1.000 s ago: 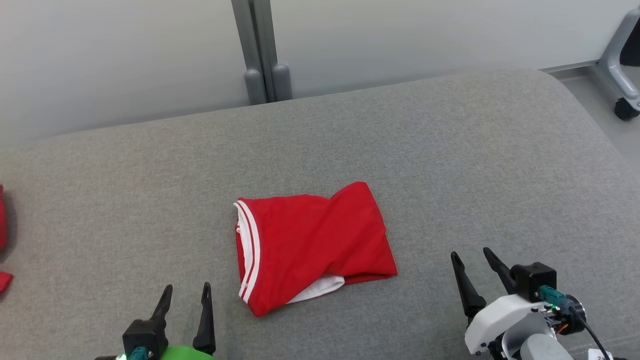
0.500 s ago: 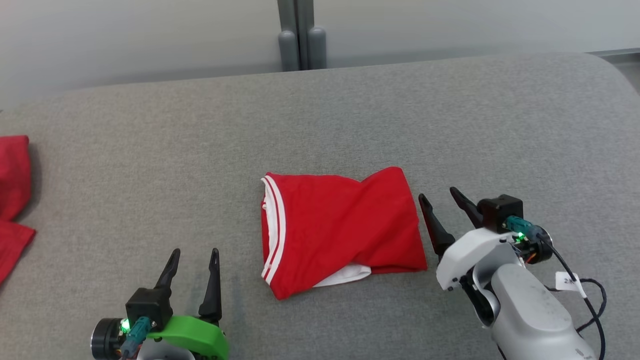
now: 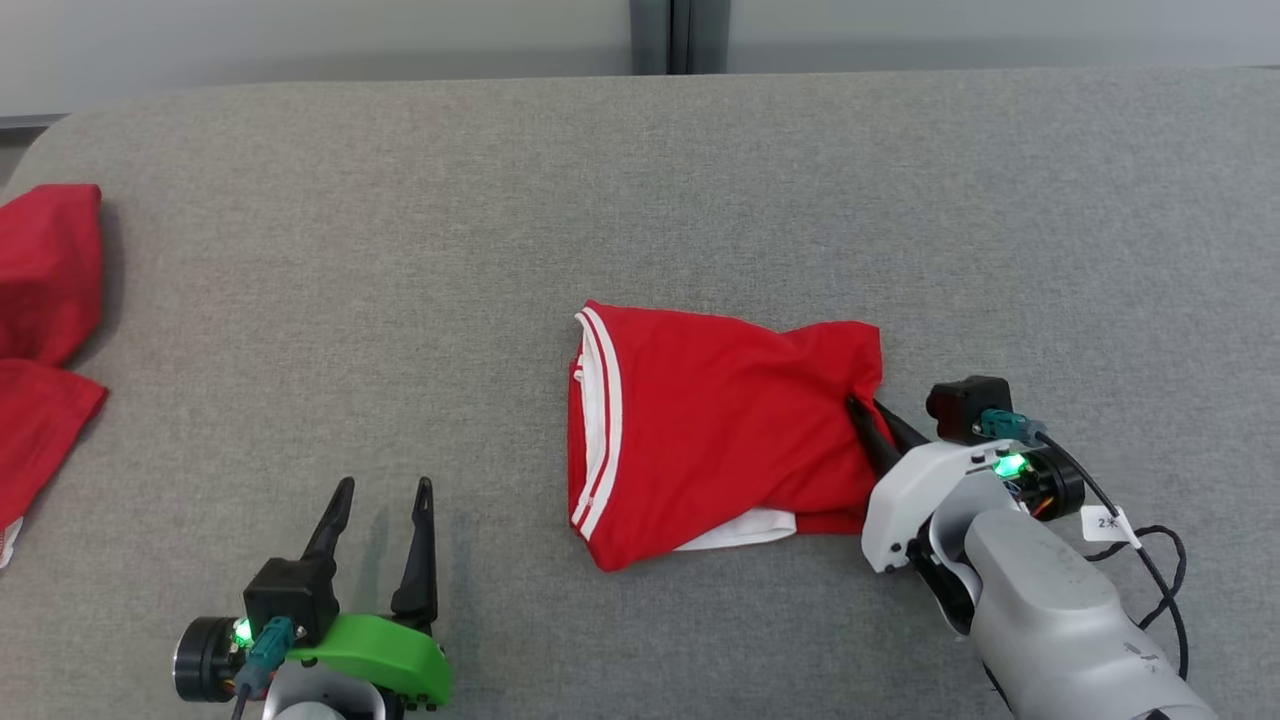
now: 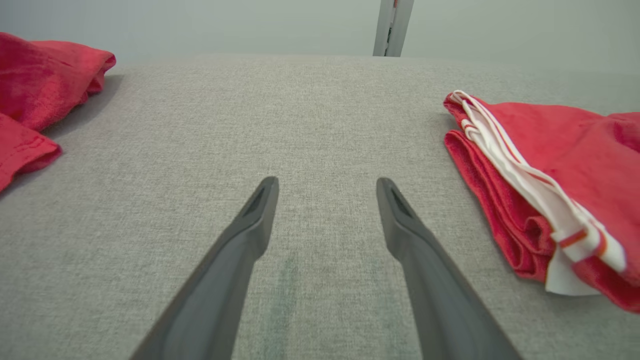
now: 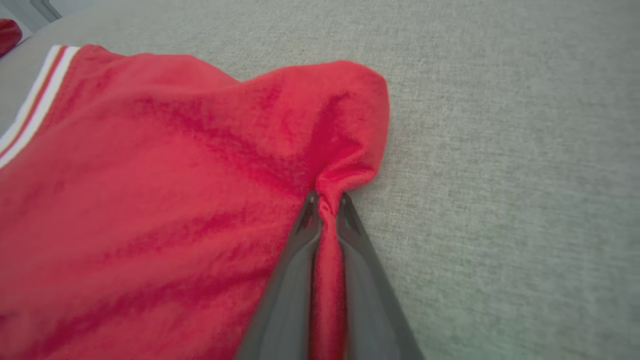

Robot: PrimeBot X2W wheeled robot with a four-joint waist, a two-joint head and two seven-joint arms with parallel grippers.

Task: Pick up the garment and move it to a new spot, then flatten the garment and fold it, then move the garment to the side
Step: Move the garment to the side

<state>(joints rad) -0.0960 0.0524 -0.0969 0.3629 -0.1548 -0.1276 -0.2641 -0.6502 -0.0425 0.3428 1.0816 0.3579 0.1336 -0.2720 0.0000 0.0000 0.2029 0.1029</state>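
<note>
Grey woven upholstery covers a broad padded surface [image 3: 300, 250] in front of a pale wall [image 3: 300, 30]. A red garment [image 3: 720, 420] with white striped trim lies loosely folded near the middle of it. A second ago the right gripper [image 3: 866, 408] stood apart from the garment's right edge with its fingers spread. Now it has reached the cloth, and its fingers are pressed together on a pinch of red fabric near the far right corner; the right wrist view shows the fabric bunched into a small ridge between them. The garment itself lies on the surface, not yet lifted. The left gripper [image 3: 385, 490] waits at the lower left, well apart from the garment, fingers spread and holding nothing, as before. More red cloth [image 3: 45, 300] sits at the far left edge. The grasp looks made, so the lift to a new spot can likely begin. Held by its right edge, the garment will probably unfold and trail.
</note>
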